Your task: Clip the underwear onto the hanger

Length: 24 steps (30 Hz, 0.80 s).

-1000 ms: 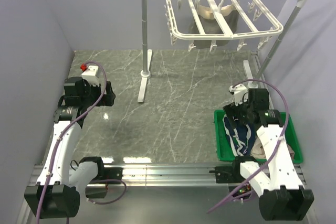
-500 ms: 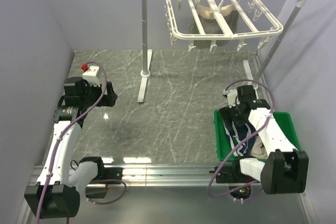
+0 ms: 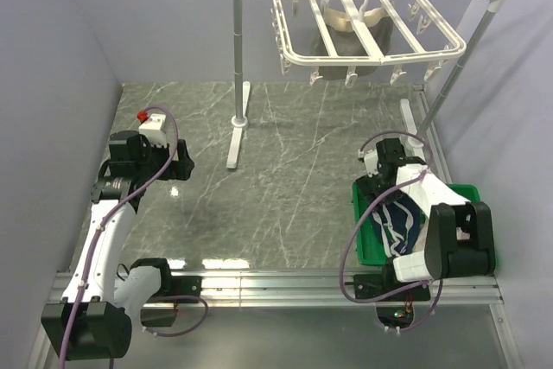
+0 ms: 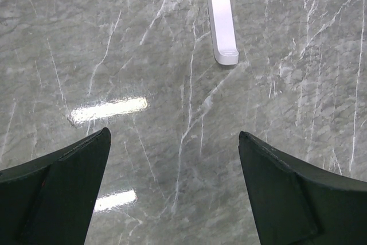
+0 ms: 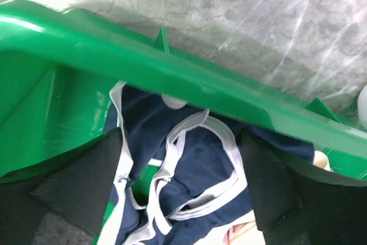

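The navy blue underwear with white piping lies crumpled in the green tray at the right; it also shows in the right wrist view. My right gripper is open, low over the tray's far edge, its jaws either side of the underwear. The white hanger with clips hangs from the pole stand at the back. My left gripper is open and empty over the bare table at the left.
The white pole stand with a grey crossbar has feet on the table; one foot lies ahead of my left gripper. A grey garment with a beige band hangs on the hanger. A pale cloth lies under the underwear in the tray.
My right arm has turned, bringing its gripper down over the tray's far edge above the underwear. My left arm has shifted slightly.
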Available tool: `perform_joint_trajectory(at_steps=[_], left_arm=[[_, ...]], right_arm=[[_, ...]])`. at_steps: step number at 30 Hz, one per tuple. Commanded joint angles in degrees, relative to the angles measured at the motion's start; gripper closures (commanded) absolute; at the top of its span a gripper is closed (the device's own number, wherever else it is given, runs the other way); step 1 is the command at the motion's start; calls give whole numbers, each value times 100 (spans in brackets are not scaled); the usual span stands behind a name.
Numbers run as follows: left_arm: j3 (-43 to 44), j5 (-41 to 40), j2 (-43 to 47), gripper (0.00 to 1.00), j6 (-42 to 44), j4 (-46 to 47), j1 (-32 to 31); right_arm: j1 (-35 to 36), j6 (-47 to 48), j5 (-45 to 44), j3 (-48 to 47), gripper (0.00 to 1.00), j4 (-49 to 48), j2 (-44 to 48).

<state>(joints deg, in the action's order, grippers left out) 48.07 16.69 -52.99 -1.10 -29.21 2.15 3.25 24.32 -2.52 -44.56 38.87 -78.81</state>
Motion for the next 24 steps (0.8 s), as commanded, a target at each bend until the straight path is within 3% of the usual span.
perform_joint_trajectory(at_steps=[1,2,4,6,8,9,16,24], left_arm=[[-26,63,105,1,31,179,-13],[-26,54,96,1,40,188,-13],[-17,45,96,1,40,179,-13],[9,62,70,1,40,162,-13],[53,89,52,1,49,135,-13],[70,98,43,1,40,118,-13],[351,475,-132,1,268,-164,-13],[553,915,-45,1,365,-427,-13]], right_arm=[[36,20,-204,61,17,-336,-161],[36,21,-196,113,28,-363,-161],[27,82,-187,157,38,-345,-109],[36,152,-170,202,55,-275,57],[27,187,-161,149,88,-30,233],[36,196,-135,105,100,76,452],[36,398,225,-921,100,1366,1586],[88,680,1770,-2170,100,2335,2071]])
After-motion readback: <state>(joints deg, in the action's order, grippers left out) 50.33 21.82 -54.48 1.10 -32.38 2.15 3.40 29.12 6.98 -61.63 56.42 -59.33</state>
